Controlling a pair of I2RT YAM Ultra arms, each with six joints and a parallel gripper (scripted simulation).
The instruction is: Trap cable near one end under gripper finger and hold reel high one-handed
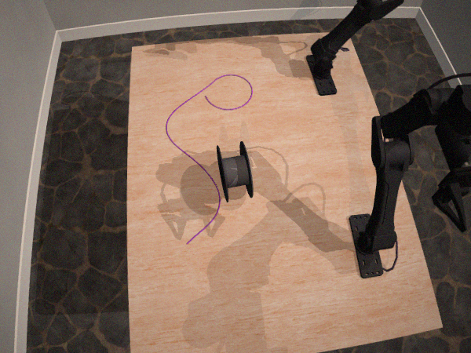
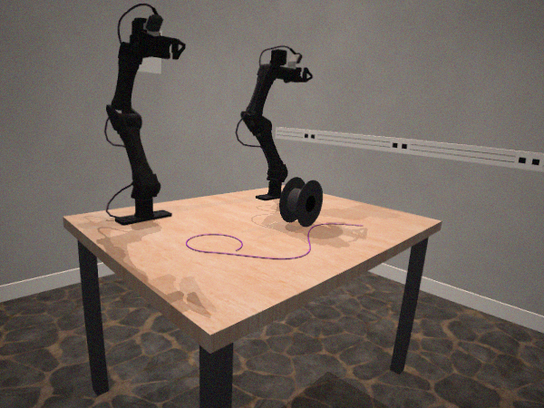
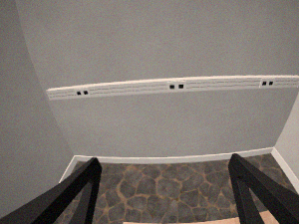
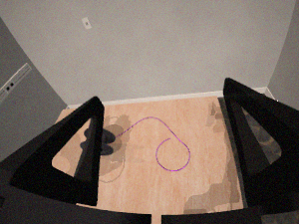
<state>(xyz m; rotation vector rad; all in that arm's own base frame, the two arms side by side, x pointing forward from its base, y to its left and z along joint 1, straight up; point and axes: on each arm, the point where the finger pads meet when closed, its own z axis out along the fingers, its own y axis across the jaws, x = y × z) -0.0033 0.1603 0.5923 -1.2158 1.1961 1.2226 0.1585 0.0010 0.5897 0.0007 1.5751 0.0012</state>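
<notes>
A dark grey reel (image 1: 235,169) (image 2: 301,201) stands on its two flanges near the middle of the wooden table (image 1: 294,290) (image 2: 227,299). A thin purple cable (image 1: 166,125) (image 2: 267,257) (image 4: 157,155) lies loose on the table. It passes close beside one flange and curls into a loop at its far end. My left gripper (image 2: 307,74) (image 3: 162,163) is open and empty, high up, facing a wall past the table edge. My right gripper (image 2: 179,47) (image 4: 158,93) is open and empty, high above the table and looking down at the loop. The reel shows in the right wrist view (image 4: 108,142), partly behind a finger.
The right arm's base (image 1: 325,79) and the left arm's base (image 1: 366,251) are bolted along one side of the table. Stone floor surrounds the table. A white rail (image 2: 408,147) (image 3: 174,88) runs along one wall.
</notes>
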